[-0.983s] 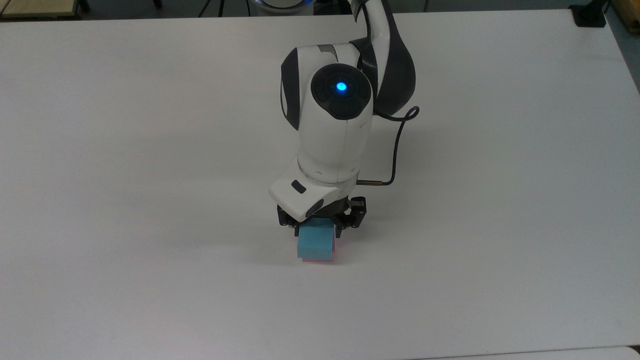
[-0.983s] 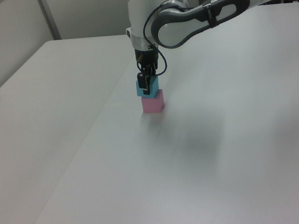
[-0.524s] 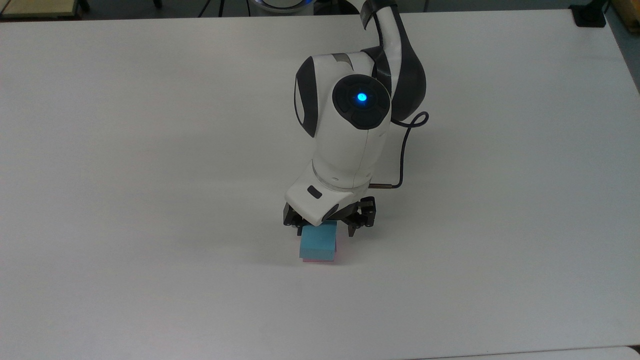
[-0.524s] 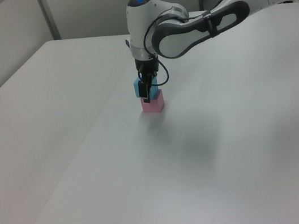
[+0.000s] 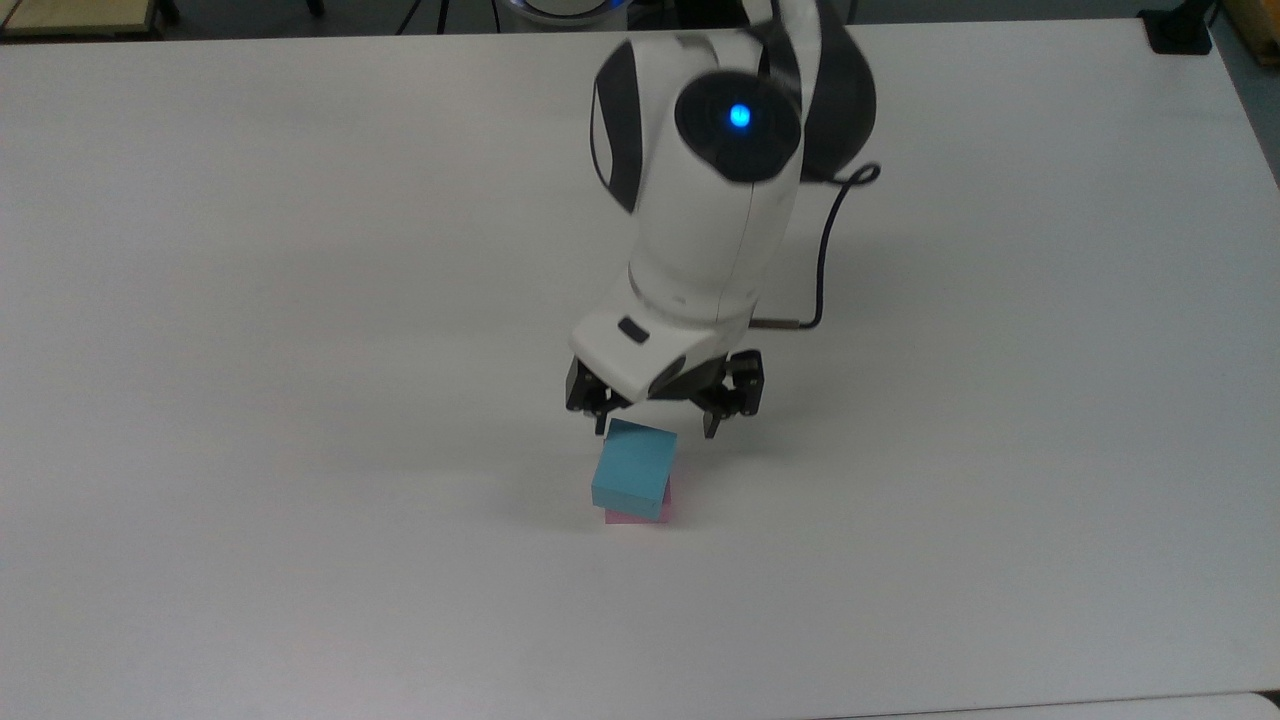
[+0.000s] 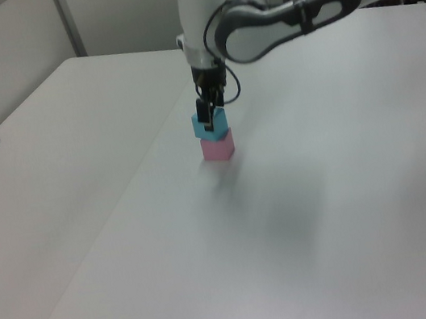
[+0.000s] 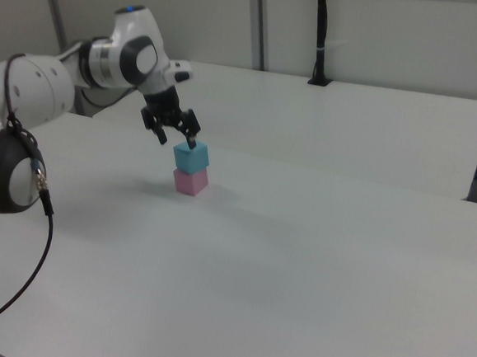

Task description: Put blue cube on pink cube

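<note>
Claw (image 5: pixel 658 425) fingers stand apart above small matte light-blue cube (image 5: pixel 633 471), which rests on small pink cube (image 7: pixel 190 182).

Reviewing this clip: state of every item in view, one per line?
blue cube: stacked on the pink cube, slightly askew, free of the fingers.
pink cube: flat on the table, carrying the blue cube.
hand: open, just above the stack, holding nothing.
table: white, bare apart from the stack.
</note>
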### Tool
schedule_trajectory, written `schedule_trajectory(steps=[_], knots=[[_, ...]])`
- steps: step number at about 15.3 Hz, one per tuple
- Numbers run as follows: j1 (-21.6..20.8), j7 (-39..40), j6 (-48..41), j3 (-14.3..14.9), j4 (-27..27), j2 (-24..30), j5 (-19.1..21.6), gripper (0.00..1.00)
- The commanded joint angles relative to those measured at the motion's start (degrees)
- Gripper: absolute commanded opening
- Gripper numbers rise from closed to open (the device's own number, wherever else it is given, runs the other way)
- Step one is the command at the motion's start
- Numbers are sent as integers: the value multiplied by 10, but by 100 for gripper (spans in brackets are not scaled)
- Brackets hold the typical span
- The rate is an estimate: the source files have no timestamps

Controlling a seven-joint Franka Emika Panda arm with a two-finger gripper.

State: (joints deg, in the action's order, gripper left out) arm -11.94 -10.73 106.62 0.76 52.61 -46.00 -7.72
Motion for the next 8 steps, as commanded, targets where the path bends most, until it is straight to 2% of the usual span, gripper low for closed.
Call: schedule_trajectory(steps=[1,3,6,8], knots=[[-7,-13,-23,9,106,133,14,100],[-4,-24,-55,8,150,197,17,100],[1,-25,-112,4,287,340,17,100],[2,-26,-147,1,346,406,17,100]])
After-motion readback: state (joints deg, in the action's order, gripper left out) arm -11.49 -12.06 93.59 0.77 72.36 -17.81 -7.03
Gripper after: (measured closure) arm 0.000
